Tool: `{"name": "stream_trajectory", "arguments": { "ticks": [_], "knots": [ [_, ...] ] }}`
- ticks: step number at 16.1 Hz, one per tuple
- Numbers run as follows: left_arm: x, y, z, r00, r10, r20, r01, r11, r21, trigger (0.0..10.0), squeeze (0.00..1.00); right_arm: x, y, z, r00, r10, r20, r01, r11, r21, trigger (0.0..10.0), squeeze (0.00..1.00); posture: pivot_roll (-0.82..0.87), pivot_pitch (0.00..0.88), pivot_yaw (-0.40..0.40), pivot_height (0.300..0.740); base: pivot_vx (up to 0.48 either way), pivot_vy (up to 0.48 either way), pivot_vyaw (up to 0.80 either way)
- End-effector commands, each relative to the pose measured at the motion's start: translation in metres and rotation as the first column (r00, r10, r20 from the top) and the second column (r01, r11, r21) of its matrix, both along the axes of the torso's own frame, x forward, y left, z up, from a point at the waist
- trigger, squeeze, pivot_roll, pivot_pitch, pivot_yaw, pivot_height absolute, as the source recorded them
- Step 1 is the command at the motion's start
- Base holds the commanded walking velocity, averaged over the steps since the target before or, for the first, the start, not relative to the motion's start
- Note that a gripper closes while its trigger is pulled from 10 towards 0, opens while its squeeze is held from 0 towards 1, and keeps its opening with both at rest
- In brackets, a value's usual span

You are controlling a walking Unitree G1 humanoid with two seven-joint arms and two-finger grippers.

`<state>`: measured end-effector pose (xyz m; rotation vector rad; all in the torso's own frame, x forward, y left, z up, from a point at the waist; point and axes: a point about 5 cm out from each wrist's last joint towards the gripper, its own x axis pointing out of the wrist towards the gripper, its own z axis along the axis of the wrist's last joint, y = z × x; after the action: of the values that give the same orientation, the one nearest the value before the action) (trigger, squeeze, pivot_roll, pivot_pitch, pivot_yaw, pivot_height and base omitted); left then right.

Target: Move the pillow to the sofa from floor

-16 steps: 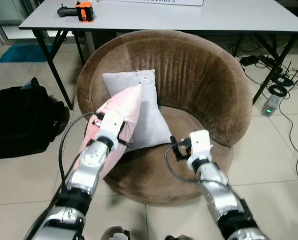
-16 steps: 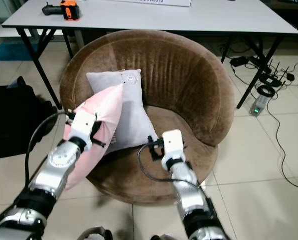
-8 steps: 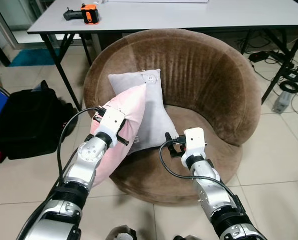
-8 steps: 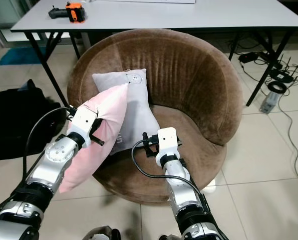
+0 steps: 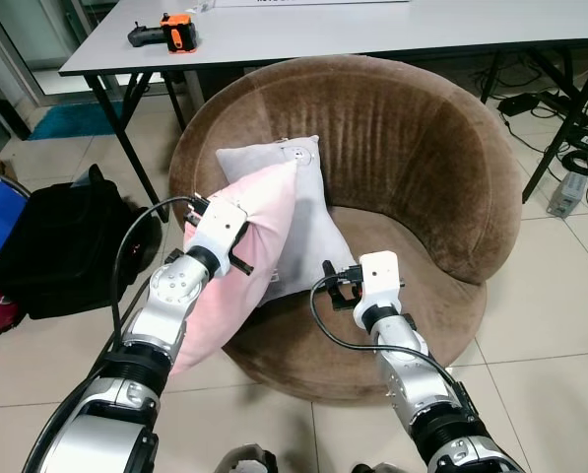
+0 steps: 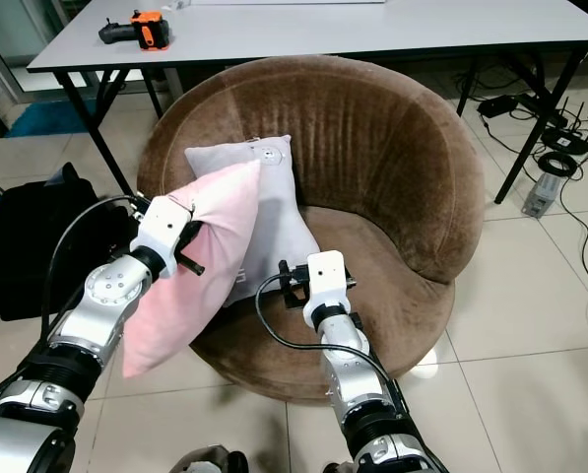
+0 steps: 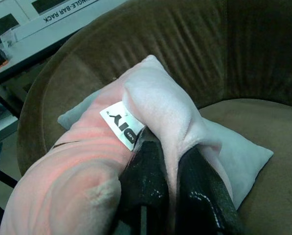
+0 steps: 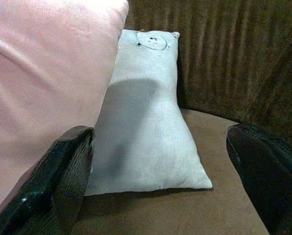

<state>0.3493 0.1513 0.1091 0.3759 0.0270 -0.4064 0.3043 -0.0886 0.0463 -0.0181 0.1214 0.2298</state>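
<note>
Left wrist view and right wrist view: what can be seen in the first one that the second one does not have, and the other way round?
The left wrist view has the left gripper with its jaws shut on a fold of the pink pillow, the white label sewn to that pillow, and a bit of the white table behind the chair.

The right wrist view has the right gripper with jaws open, holding nothing, above the seat.

Both have the pink pillow, the grey pillow leaning on the backrest, and the brown round chair.

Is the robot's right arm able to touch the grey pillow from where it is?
Probably yes: the right gripper, open, faces the grey pillow across bare seat, with nothing between.
</note>
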Motion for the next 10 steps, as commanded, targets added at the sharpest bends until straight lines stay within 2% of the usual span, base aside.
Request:
{"name": "stream_trajectory", "arguments": {
  "ticks": [1,3,5,10],
  "knots": [
    [0.005,-0.0048,0.0125,0.998,-0.016,0.057,0.016,1.0,-0.009,0.0,0.0,0.0016,0.0015,0.0014,1.0,0.011,0.008,-0.011,1.0,-0.003,10.0,0.0,-0.01,0.06,0.078,0.74,0.0,0.0,0.0],
    [0.0053,-0.0068,0.0128,0.998,-0.016,0.061,0.017,1.0,-0.013,0.0,0.0,0.0015,-0.0005,0.0013,1.0,0.016,0.008,-0.016,1.0,-0.01,10.0,0.0,-0.02,0.062,0.071,0.74,0.0,0.0,0.0],
    [0.0063,-0.0069,0.015,0.997,-0.006,0.078,0.006,1.0,-0.008,0.0,0.0,-0.0011,-0.0042,-0.0012,1.0,0.023,0.004,-0.023,0.999,-0.024,10.0,0.0,-0.02,0.066,0.061,0.74,0.465,0.0,0.0],
    [0.0053,-0.0106,0.0109,0.997,-0.01,0.073,0.008,0.999,0.033,0.0,0.0,-0.0018,-0.004,-0.0017,1.0,0.022,0.0,-0.022,0.999,-0.023,10.0,0.0,-0.02,0.068,0.062,0.74,0.379,-0.287,0.0]
  ]
}}
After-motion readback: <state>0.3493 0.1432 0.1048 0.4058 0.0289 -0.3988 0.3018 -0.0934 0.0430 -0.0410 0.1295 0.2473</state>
